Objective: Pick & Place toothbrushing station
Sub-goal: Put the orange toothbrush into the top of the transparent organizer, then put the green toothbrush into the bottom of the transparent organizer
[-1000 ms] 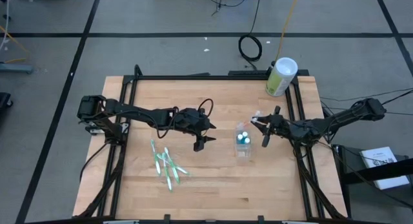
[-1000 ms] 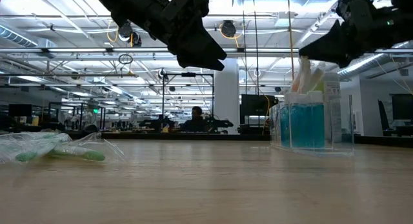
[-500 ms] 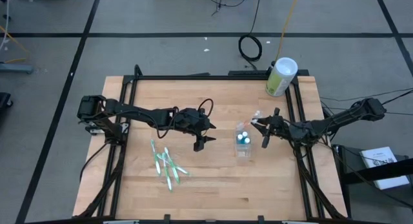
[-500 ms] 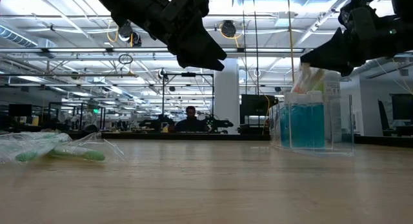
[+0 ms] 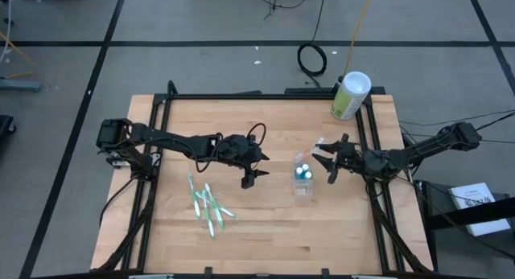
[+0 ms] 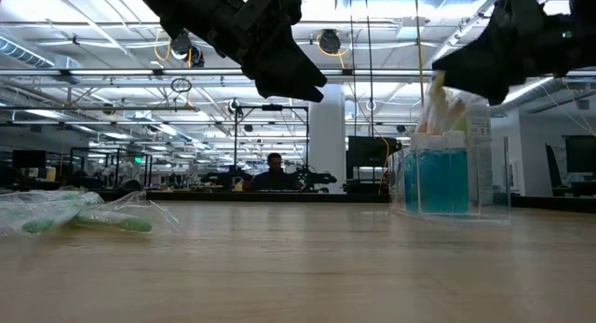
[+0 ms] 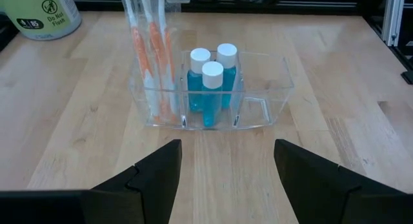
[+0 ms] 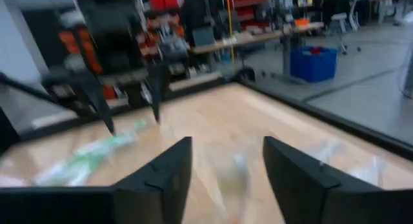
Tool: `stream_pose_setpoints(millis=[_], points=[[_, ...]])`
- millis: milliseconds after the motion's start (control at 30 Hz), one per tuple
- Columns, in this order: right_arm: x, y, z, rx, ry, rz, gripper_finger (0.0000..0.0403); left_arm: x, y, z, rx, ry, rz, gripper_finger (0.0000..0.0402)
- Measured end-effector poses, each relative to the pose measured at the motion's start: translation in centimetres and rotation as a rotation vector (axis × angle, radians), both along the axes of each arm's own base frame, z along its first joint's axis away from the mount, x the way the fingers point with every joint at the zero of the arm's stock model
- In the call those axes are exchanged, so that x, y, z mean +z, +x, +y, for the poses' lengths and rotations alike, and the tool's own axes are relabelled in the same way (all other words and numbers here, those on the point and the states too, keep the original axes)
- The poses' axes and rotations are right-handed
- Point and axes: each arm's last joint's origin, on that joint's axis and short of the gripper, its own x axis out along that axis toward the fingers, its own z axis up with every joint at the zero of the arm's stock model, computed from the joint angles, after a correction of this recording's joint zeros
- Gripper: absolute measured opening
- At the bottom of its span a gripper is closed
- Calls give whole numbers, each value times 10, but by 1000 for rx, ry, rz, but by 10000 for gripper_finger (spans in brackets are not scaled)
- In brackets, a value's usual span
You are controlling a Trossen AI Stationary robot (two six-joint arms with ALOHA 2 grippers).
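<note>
Left gripper (image 5: 249, 177) hovering above the middle of the table, fingers spread, nothing between them; facing the clear organizer (image 7: 213, 95) in its wrist view. Wrapped green toothbrushes (image 5: 208, 205) lying in a loose pile toward the table's front-left, well apart from both arms; seen in the low view as crinkled clear packets (image 6: 79, 216) flat on the wood.

Clear organizer (image 5: 302, 178) standing right of the table's middle, holding three blue bottles with white caps (image 7: 210, 82) in one compartment and wrapped orange toothbrushes (image 7: 151, 50) upright in the compartment beside them.

Right gripper (image 5: 328, 160) raised just beside the organizer on its right-edge side, fingers parted, nothing visibly pinched; tops of the wrapped brushes (image 6: 438, 104) standing just under it in the low view. Pale-green canister (image 5: 350, 95) at the table's back-right corner, untouched.

Step in hand, by the look of it: a release of a brush into the organizer, orange set apparently in place. Task partway along at best, green pile not yet moved. Next move likely calls for lifting clear of the upright wrappers without snagging them, then reaching to the pile; thin slippery packets, likely hard to take singly.
</note>
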Motion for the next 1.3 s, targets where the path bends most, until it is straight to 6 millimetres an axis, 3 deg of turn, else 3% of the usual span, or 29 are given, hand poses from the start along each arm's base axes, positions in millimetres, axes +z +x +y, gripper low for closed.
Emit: stream_pose_setpoints(millis=[200,367,633,833,1300], points=[[14,-4,0,62,-21,-110,255,0,0,0,4,-7,1,253],[27,-8,0,84,-71,-216,280,-2,-5,0,8,-25,63,253],[53,-17,1,148,-230,-454,277,34,-57,-2,130,-59,230,253],[52,-16,2,151,-276,-429,275,48,-90,-19,192,-162,343,253],[53,-16,1,121,-383,-413,268,11,-117,-79,612,-433,751,253]])
